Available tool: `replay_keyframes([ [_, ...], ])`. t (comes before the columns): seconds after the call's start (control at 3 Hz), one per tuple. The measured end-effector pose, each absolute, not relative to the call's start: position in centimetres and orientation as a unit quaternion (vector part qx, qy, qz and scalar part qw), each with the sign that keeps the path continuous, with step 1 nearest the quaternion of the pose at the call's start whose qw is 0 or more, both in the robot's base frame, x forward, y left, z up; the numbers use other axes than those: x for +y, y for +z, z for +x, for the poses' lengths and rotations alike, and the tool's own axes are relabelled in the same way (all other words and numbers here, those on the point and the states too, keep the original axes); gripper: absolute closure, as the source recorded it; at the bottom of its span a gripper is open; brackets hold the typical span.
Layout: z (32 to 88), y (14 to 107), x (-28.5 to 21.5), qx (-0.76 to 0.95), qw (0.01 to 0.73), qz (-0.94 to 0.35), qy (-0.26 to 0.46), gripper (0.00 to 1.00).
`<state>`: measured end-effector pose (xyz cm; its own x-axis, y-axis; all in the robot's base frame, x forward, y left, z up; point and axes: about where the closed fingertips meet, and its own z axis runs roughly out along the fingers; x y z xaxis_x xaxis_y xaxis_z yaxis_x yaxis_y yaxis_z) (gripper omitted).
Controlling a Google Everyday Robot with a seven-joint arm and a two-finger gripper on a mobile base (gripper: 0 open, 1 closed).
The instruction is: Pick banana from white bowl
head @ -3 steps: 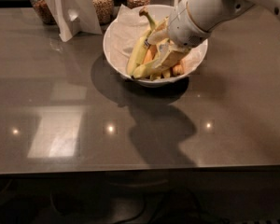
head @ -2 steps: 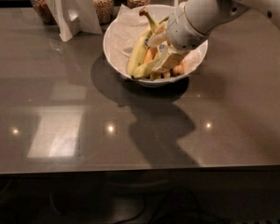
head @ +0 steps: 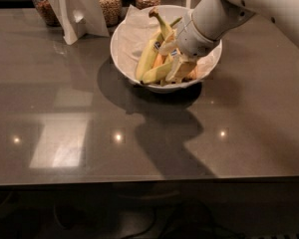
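The white bowl (head: pixel 127 39), lined with crumpled white paper, stands at the back middle of the dark table. Several bananas lie in it. The long yellow-green banana (head: pixel 145 63) with a blue sticker leans along the bowl's left half. A long stem with a dark tip (head: pixel 158 20) sticks up above the pile; which banana it belongs to is not clear. A second stickered banana (head: pixel 157 74) lies in the middle of the pile. My gripper (head: pixel 178 67) is down inside the bowl's right half, on the pile just right of the long banana. The white arm (head: pixel 214 16) hides the bowl's right side.
Glass jars of grains (head: pixel 109 1) and a white card stand (head: pixel 74 14) sit at the table's back edge, left of the bowl. The glossy table (head: pixel 89 133) stretches forward to its front edge near the bottom of the view.
The arm has shifted only very slightly over the bowl. The bananas lie as before.
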<state>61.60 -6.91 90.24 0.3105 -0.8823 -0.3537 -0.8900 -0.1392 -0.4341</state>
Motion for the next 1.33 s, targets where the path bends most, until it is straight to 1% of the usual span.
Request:
replay_keyframes([
  [0.67,62.8,88.5,-7.6,0.599,0.275,-0.752,-0.003,0.48],
  [1.0,63.1,88.2,-8.0,0.608,0.272,-0.746,-0.007,0.67],
  [1.33,62.7,88.9,-8.4,0.618,0.265,-0.740,-0.013,0.90],
])
